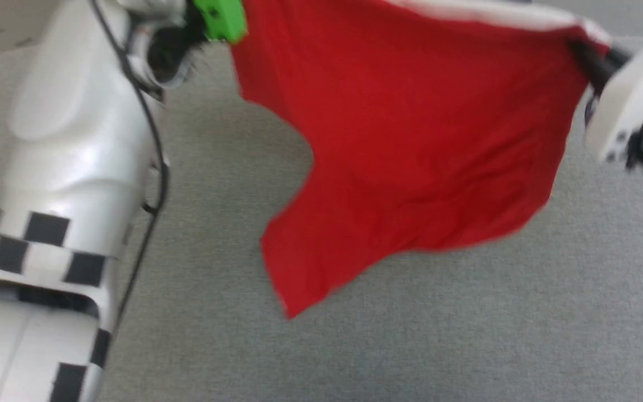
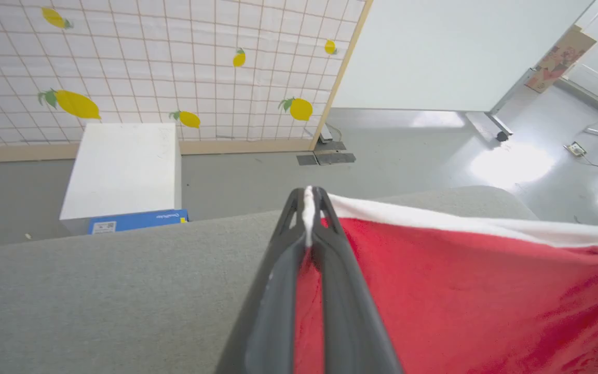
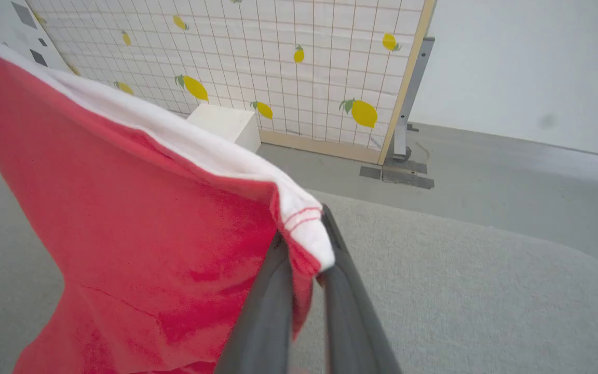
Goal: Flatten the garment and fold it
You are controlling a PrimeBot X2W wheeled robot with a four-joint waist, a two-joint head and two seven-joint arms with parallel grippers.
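The garment (image 1: 411,139) is bright red with a white band along its top edge. It hangs stretched in the air above the grey table (image 1: 411,346). My left gripper (image 2: 308,200) is shut on the white band at one top corner, where the garment (image 2: 460,291) spreads away to the right. In the head view that arm's green wrist part (image 1: 221,19) sits at the cloth's upper left. My right gripper (image 1: 586,56) is shut on the opposite top corner. The right wrist view has its fingers (image 3: 345,291) pinching the white hem of the garment (image 3: 122,208). The lower edge hangs loose and uneven.
My pale left forearm (image 1: 65,195) with black squares fills the left of the head view. Beyond the table's far edge, a white box (image 2: 122,171) stands on the floor before a lemon-patterned screen (image 2: 174,67). A cable and socket (image 2: 576,149) lie on the shiny floor.
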